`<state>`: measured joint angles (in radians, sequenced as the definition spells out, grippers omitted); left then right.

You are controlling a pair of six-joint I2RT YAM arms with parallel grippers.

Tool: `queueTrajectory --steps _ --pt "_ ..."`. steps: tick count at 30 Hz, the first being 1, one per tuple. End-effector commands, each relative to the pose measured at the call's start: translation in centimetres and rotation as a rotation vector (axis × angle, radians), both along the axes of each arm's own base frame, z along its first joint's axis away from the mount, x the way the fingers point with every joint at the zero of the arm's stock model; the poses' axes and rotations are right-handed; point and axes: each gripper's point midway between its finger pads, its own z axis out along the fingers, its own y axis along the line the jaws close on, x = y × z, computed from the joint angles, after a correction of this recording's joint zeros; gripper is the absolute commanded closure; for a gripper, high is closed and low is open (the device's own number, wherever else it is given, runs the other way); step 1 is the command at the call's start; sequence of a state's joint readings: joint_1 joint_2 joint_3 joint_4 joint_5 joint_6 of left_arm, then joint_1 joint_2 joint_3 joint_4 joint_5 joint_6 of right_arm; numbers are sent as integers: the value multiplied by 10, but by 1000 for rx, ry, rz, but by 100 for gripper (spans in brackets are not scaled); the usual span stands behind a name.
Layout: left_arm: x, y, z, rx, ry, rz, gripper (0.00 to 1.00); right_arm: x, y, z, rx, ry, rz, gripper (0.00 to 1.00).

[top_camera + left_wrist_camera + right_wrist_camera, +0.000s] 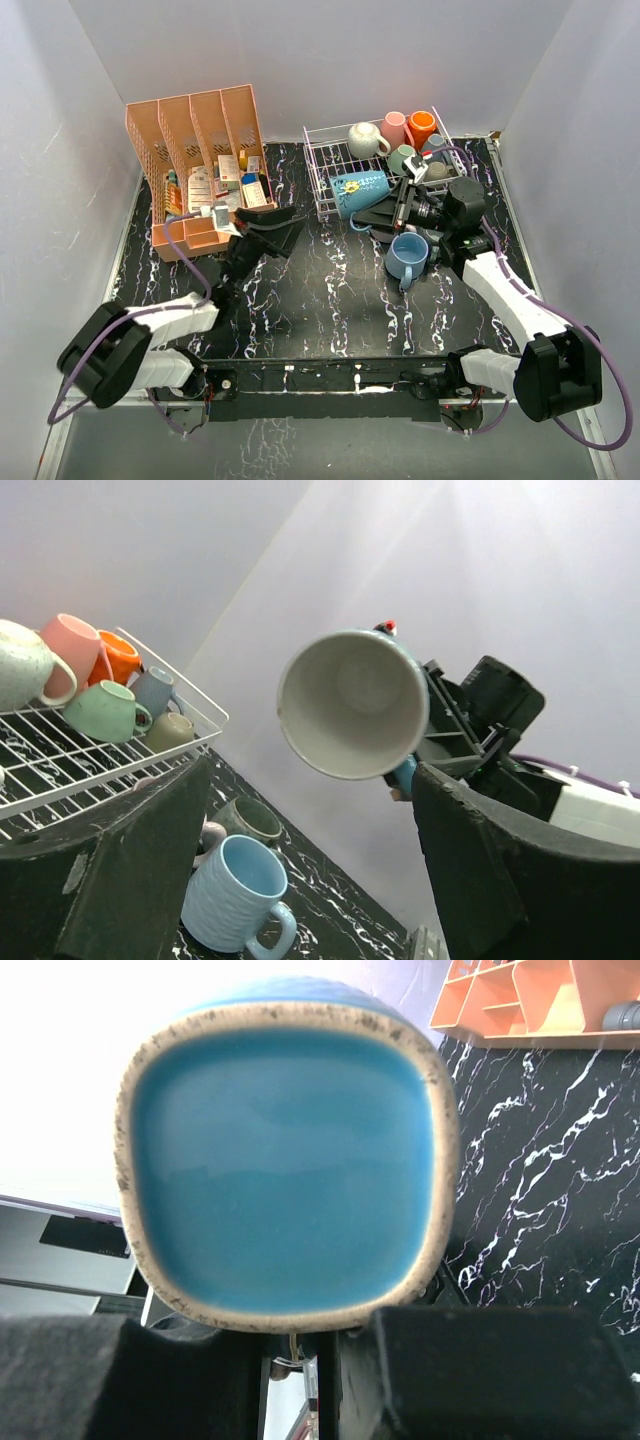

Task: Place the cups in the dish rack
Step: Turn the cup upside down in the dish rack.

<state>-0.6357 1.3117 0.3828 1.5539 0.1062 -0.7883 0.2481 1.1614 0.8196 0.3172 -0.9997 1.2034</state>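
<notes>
The table (330,295) is carrying the white dish rack (322,168) at its far right, with other cups (365,139) sitting in the rack's back part. The right gripper (380,212) is pinching a teal cup (358,190) sideways, in the air at the rack's near edge. The left gripper (285,228) is hanging with fingers spread, holding nothing. A light blue cup (407,257) is standing on the table near the rack.

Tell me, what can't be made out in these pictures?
- Left wrist view: the dish rack is cut off by the left edge.
- Right wrist view: the base of the blue flowered mug fills the frame, hiding the rack.
- Top view: items in the salmon organizer are too small to identify.
</notes>
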Motion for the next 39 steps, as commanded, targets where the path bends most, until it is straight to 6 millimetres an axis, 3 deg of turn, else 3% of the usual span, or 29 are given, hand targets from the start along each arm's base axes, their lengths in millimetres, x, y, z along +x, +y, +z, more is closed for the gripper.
queueTrajectory --steps 1,10,21,32,39 --pt "-10 23 7 48 -30 82 19 1 -6 31 30 -226 -4 92" --pt "-34 47 -39 214 116 108 9 25 -11 42 -29 -406 17 92" --pt "-58 76 -70 235 207 155 6 87 -16 48 -172 -592 -12 92" --pt "-62 83 -72 264 230 174 6 155 -22 43 -263 -659 -96 92" --pt "-63 86 -75 275 247 181 6 197 -26 22 -354 -691 -148 92"
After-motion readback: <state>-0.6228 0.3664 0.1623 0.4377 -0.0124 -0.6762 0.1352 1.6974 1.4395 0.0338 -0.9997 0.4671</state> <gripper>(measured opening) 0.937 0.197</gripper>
